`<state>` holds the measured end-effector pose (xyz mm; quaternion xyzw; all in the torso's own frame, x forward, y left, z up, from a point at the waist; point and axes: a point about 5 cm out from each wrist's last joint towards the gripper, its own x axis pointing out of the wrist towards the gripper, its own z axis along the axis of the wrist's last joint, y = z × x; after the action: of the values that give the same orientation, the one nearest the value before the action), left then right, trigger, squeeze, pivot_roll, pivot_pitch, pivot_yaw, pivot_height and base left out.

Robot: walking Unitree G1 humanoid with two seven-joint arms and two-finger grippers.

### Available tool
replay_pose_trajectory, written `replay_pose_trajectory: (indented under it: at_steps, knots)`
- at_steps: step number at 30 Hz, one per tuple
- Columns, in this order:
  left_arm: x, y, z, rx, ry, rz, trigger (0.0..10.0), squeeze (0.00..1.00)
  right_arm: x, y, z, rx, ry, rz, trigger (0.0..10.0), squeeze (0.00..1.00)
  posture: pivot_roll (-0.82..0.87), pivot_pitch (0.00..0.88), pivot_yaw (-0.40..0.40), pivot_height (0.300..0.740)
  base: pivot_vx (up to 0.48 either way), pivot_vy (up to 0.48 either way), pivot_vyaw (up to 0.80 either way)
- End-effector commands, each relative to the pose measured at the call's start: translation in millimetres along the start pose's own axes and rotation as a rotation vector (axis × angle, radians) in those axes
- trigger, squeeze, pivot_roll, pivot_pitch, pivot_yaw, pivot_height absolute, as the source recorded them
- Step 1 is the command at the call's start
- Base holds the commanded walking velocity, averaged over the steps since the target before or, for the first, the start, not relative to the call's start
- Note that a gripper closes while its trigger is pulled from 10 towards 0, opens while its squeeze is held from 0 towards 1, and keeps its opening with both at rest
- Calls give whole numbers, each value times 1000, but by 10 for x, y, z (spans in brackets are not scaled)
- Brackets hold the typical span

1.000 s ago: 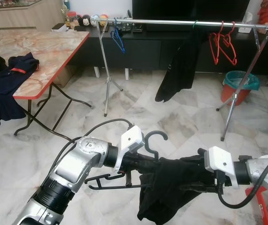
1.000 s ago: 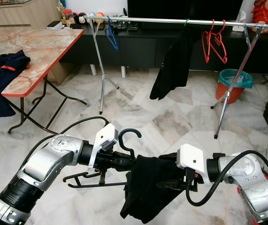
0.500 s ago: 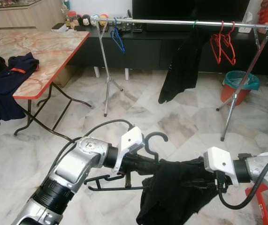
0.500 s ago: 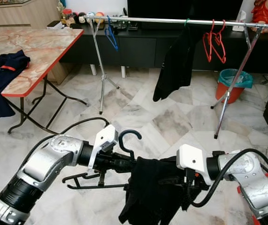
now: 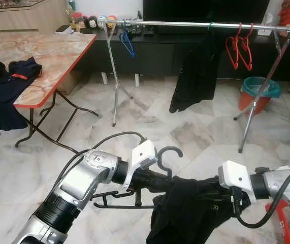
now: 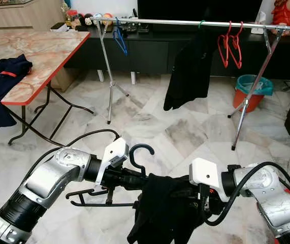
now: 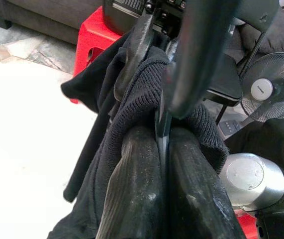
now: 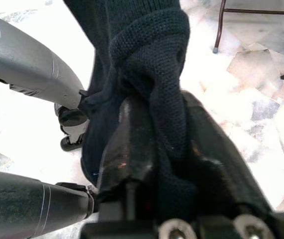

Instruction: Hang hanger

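Note:
A black hanger (image 5: 134, 195) is held low in front of me, its hook (image 5: 170, 152) pointing up. My left gripper (image 5: 152, 178) is shut on the hanger's neck; in the left wrist view its fingers (image 7: 132, 194) pinch the neck with knit cloth around it. A black garment (image 5: 185, 216) drapes over the hanger's right half. My right gripper (image 5: 227, 199) is shut on that garment, with the dark knit cloth (image 8: 154, 59) bunched between its fingers. Across the room stands a silver clothes rail (image 5: 185, 24).
The rail carries a blue hanger (image 5: 128, 43), a black garment (image 5: 195, 71) and red hangers (image 5: 240, 48). A red-edged table (image 5: 58, 56) with dark blue clothes (image 5: 12, 76) stands to the left. A teal-lined bucket (image 5: 259, 91) sits near the rail's right legs. A red stool (image 5: 286, 218) is by my right arm.
The right gripper has edged slightly toward the left one and the garment sags a little lower. The garment on the rail has swayed. Both grips are unchanged.

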<state>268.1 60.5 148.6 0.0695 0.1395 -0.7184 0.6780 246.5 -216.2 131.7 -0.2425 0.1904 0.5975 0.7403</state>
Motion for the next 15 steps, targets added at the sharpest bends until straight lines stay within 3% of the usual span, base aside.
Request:
replay_pose_trajectory:
  at_steps: [1,10,11,12,13,15]
  knots:
    - [-11,-33,171,75,-53,-24,10000,0,87,43,34,-15,-6,52,0,0,-45,0,47,740,0,0,0]
    - [4,-36,175,86,-54,-35,10000,0,110,63,40,-17,-7,69,0,0,-51,0,50,740,0,0,0]
    - [7,-32,178,82,-61,-34,10000,584,114,64,40,-17,-6,71,0,0,-51,0,51,740,0,0,0]
    - [7,-32,178,82,-61,-34,10000,584,114,64,40,-17,-6,71,0,0,-51,0,51,740,0,0,0]
    - [11,-31,179,61,-71,-41,10000,1000,127,61,43,-17,-8,70,0,0,-50,0,51,740,0,0,0]
    - [11,-42,178,60,-71,-48,10000,1000,144,58,46,-18,-10,70,0,0,-48,0,52,740,0,0,0]
